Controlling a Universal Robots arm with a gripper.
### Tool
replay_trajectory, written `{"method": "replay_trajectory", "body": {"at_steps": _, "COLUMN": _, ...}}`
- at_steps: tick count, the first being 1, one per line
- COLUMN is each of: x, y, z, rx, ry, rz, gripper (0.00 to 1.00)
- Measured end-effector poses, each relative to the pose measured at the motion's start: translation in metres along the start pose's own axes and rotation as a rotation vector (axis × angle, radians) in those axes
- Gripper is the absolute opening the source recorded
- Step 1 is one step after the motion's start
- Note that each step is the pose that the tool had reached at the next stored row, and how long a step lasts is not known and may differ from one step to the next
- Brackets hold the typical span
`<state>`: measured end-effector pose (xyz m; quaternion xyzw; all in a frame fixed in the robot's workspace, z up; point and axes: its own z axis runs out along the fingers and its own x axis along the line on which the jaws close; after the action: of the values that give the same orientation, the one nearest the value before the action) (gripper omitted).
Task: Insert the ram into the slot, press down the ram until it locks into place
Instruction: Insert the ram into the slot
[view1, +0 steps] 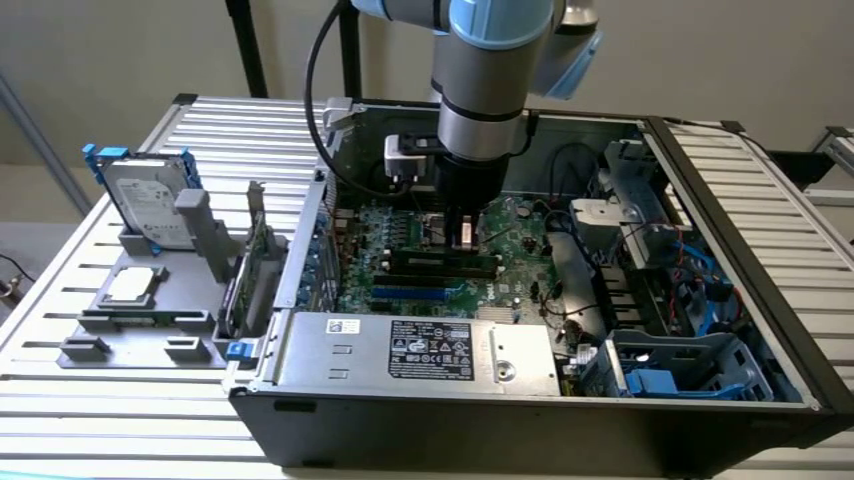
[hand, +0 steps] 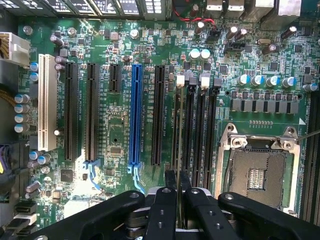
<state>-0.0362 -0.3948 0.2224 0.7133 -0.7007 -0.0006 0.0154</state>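
Observation:
My gripper (hand: 177, 176) hangs over the motherboard (hand: 115, 150) inside the open computer case (view1: 534, 420). It is shut on the ram (hand: 179, 131), which I see edge-on as a thin strip running out from between the fingers (hand: 169, 190). The ram lies along the outermost of several parallel black memory slots (hand: 200, 130), the one nearest the long black expansion slot (hand: 158, 115). White latches (hand: 181, 79) mark the slots' far ends. Whether the ram's lower edge sits in the slot is hidden. In the exterior view the gripper (view1: 461, 238) stands upright just above the slots (view1: 441, 264).
A blue slot (hand: 135, 115) and a white slot (hand: 46, 100) run parallel to the memory slots. The CPU socket (hand: 260, 172) lies on their other side. The power supply (view1: 414, 350), a drive cage (view1: 681, 370) and cables (view1: 587, 300) crowd the case. A hard drive (view1: 147, 200) stands outside on the table.

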Motion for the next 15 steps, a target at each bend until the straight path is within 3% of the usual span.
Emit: {"method": "replay_trajectory", "body": {"at_steps": 15, "x": 0.0003, "y": 0.0002, "z": 0.0011, "rx": 0.0005, "ry": -0.0001, "rz": 0.000, "gripper": 0.15}}
